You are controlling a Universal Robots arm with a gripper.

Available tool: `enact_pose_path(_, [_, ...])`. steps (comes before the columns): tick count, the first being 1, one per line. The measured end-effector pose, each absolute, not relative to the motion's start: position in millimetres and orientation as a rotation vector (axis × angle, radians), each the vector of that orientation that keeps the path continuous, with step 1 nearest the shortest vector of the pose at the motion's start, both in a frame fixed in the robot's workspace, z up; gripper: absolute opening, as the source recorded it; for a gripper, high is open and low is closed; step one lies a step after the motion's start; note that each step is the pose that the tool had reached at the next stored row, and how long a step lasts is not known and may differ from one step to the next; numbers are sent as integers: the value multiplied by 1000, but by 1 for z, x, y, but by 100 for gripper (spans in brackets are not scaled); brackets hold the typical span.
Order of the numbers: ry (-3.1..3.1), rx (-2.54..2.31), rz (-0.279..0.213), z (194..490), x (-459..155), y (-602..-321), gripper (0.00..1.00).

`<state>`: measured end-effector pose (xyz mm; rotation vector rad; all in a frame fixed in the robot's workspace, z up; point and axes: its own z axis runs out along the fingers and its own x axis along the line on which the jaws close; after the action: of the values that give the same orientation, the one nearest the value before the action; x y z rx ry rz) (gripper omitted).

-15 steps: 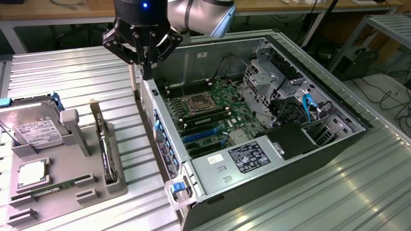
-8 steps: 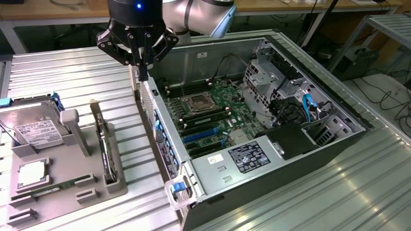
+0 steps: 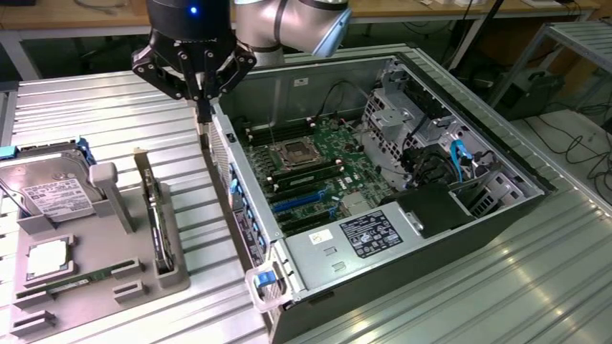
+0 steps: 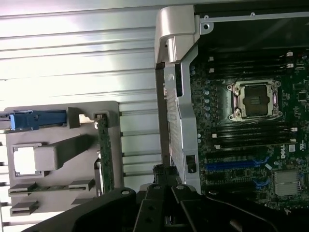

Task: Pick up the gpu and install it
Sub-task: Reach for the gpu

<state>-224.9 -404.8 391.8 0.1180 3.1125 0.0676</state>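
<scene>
Ribbed metal counter (image 3: 497, 287) under everything, with workbenches and loose cables in the room behind. From the exterior view: open computer case (image 3: 383, 179) lying on its side across the counter's middle, holding a green motherboard (image 3: 320, 168) with bare processor socket (image 3: 292, 153), blue slots (image 3: 298, 204), a labelled power supply (image 3: 368, 233) and blue cables (image 3: 457, 159) by the drive cage. Toward the counter's edge on the exterior view's left, a gray holder (image 3: 134, 265) carrying a hard drive (image 3: 53, 190) with white label, a processor (image 3: 46, 258), a RAM stick (image 3: 86, 278) standing on edge, and the gpu (image 3: 153, 208) standing on edge in its own slot, untouched. Fingers (image 3: 203, 107) clenched together on nothing, hanging above the case's wall nearest the holder, apart from the gpu. From the wrist view: same socket (image 4: 253, 99) and memory slots seen straight down, case wall (image 4: 181, 121) running past the fingers (image 4: 159, 188), gpu (image 4: 104, 154) edge-on in the holder (image 4: 58, 108), blue clip (image 4: 29, 120) close by
</scene>
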Motion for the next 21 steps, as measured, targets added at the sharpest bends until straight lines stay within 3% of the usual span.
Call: enact_pose_path(21, [3112,118,68,391,-249,-408,11])
